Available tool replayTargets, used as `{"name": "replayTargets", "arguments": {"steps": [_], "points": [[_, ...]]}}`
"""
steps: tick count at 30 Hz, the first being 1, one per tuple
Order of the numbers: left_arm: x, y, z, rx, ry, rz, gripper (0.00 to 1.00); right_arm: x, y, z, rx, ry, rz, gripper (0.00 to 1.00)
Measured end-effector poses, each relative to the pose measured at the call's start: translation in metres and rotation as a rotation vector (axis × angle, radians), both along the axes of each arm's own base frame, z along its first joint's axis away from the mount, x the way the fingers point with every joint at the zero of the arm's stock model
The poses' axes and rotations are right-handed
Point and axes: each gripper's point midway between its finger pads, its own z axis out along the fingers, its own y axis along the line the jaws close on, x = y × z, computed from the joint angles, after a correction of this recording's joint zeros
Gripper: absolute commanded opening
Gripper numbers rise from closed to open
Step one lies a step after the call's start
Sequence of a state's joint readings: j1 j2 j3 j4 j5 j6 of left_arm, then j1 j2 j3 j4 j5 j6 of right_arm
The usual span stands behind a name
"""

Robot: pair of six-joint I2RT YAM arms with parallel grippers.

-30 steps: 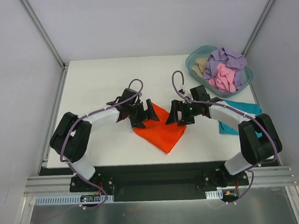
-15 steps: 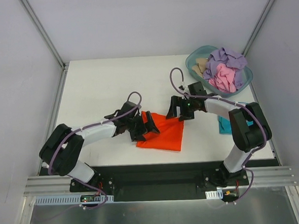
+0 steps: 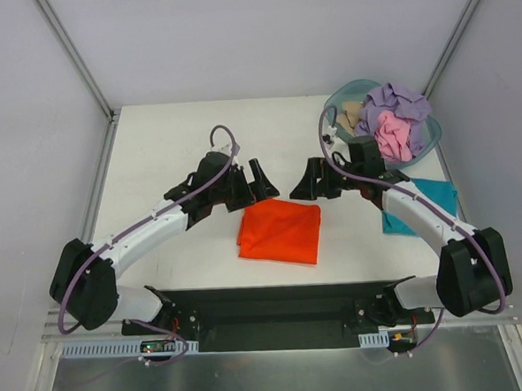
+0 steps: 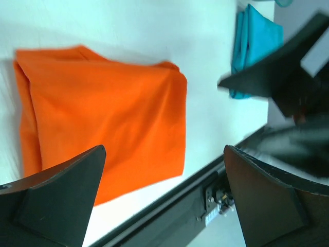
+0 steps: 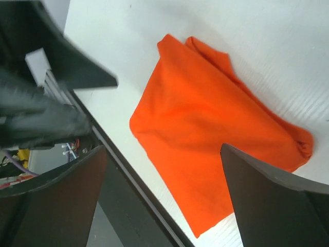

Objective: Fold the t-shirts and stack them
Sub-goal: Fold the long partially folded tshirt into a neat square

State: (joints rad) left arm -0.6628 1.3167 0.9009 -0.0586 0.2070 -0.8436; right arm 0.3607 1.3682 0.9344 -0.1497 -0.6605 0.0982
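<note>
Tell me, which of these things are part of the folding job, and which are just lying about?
Part of the job: orange t-shirt, teal t-shirt, lavender t-shirt, pink t-shirt, beige t-shirt.
Just there: plastic tub, table.

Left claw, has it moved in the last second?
Yes. The left gripper has moved off the orange shirt, straight up.
</note>
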Motion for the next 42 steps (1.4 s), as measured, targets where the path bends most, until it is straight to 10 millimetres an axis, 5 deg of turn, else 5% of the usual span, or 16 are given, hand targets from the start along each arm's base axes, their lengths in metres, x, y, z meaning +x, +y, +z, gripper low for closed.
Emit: {"name": "replayTargets", "arguments": {"steps": [3, 7, 12, 17, 28, 32, 39, 42], "points": [[0.026, -0.001, -0.008, 0.03, 0.004, 0.021, 0.99, -0.018, -0.003, -0.008, 0.016, 0.024, 0.008, 0.97], [0.058, 0.005, -0.048, 0.085, 0.095, 0.044, 0.99, -0.035, -0.009, -0.042, -0.007, 0.122, -0.001, 0.97], [0.071, 0.019, -0.092, 0.125, 0.203, 0.064, 0.99, -0.033, -0.011, -0.078, -0.056, 0.208, -0.015, 0.97], [0.073, 0.025, -0.107, 0.138, 0.242, 0.064, 0.99, -0.034, -0.013, -0.115, -0.107, 0.315, -0.026, 0.97], [0.074, 0.023, -0.107, 0.126, 0.25, 0.042, 0.99, -0.015, -0.015, -0.107, -0.154, 0.286, -0.038, 0.97], [0.073, 0.044, -0.08, 0.137, 0.185, 0.086, 0.99, -0.01, -0.028, -0.064, -0.208, 0.178, -0.063, 0.97], [0.066, 0.114, 0.017, 0.189, -0.1, 0.303, 0.99, -0.003, -0.083, 0.109, -0.205, -0.352, -0.379, 0.97], [0.049, 0.139, 0.044, 0.2, -0.188, 0.386, 0.99, -0.016, -0.118, 0.139, -0.189, -0.432, -0.584, 0.97]]}}
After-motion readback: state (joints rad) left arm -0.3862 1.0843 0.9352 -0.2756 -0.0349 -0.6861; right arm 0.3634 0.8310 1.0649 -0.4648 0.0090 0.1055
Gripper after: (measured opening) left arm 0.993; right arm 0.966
